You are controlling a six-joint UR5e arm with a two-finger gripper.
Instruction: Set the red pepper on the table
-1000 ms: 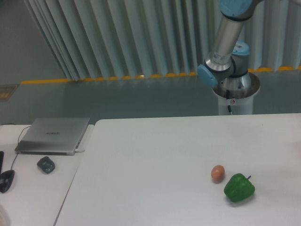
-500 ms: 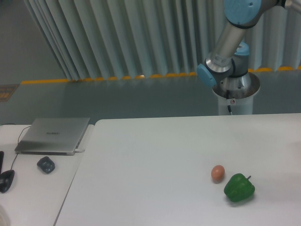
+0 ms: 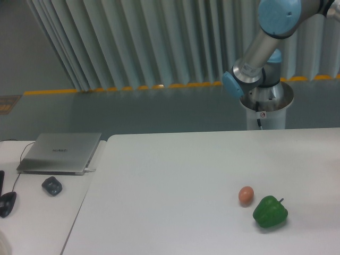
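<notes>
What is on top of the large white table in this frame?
Only a small brownish egg and a green pepper rest near the table front right. No red pepper or hand is visible.

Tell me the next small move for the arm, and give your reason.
Probably keep lowering the gripper out of view, off the picture's right side. Only the arm's elbow and lower links show; the gripper and the red pepper are out of frame, so neither can be checked. The egg and green pepper sit near the front right, so the table past the picture's right edge looks the safer target.
</notes>
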